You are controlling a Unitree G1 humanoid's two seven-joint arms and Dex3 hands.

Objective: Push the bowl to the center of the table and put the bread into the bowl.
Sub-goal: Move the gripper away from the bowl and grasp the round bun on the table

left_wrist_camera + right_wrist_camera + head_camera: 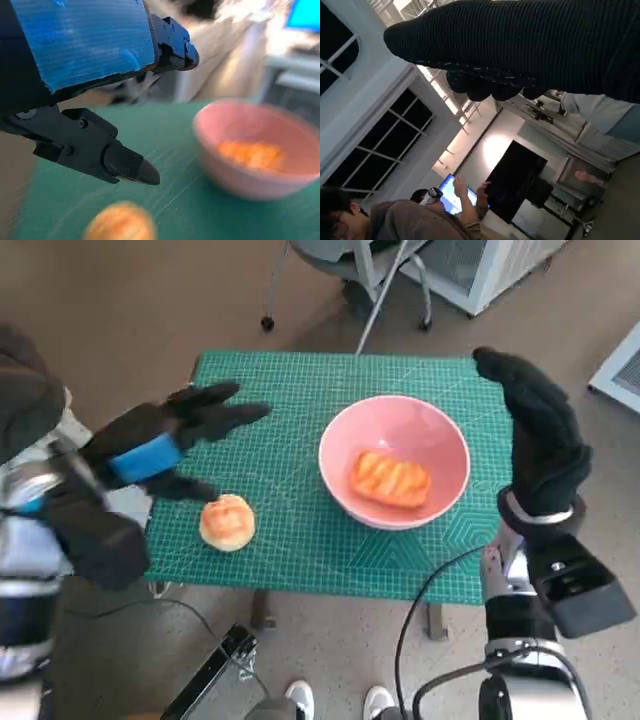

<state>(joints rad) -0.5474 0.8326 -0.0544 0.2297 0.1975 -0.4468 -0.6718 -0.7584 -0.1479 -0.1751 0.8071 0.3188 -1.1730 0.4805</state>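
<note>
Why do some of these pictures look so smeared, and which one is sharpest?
Head view is sharpest: pink bowl and round bun read clearly. Left wrist view is motion-blurred, the bowl and bun soft, though the left hand stays crisp. Right wrist view is dim, with glare behind the gloved right hand.

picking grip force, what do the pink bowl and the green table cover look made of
Pink bowl: smooth, evenly coloured with a soft sheen; likely plastic or glazed ceramic, the look leaves it open. Green table cover: matte, flat, printed with a white grid, apparently a rubbery cutting mat.
</note>
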